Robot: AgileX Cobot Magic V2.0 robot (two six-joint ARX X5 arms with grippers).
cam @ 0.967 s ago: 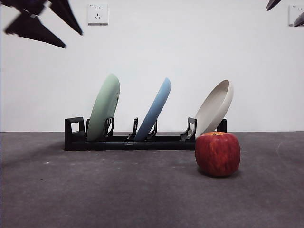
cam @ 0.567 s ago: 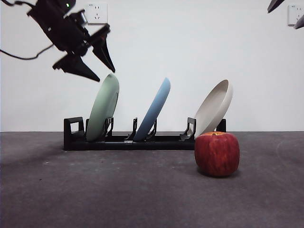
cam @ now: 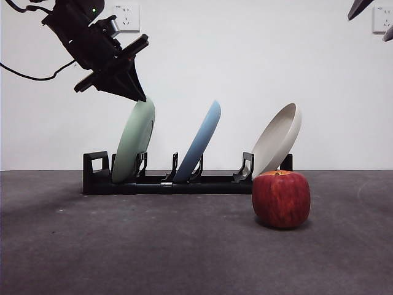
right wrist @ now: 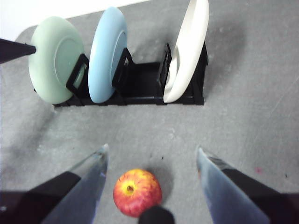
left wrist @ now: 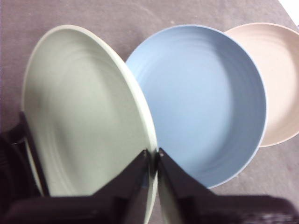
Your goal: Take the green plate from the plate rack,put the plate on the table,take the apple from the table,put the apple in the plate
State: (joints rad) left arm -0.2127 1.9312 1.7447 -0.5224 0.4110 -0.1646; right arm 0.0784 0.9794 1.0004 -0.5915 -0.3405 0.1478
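The green plate (cam: 132, 141) stands tilted in the left slot of the black plate rack (cam: 202, 183). My left gripper (cam: 140, 95) has come down from the upper left onto the plate's top rim. In the left wrist view its jaws (left wrist: 153, 156) are shut on the thin rim of the green plate (left wrist: 84, 116). The red apple (cam: 281, 199) rests on the dark grey table (cam: 123, 246) in front of the rack's right end. My right gripper (right wrist: 152, 148) hangs open high above the apple (right wrist: 137, 191), showing only as black tips (cam: 359, 7) in the front view.
A light blue plate (cam: 199, 141) leans in the rack's middle slot and a cream-white plate (cam: 279, 138) in the right one, close behind the apple. A white wall with a socket (cam: 126, 17) stands behind the rack.
My left gripper swung in from the top left corner, dropped to the green plate's top rim and brought its spread jaws together on it. The plates, the apple and the right arm stayed put.
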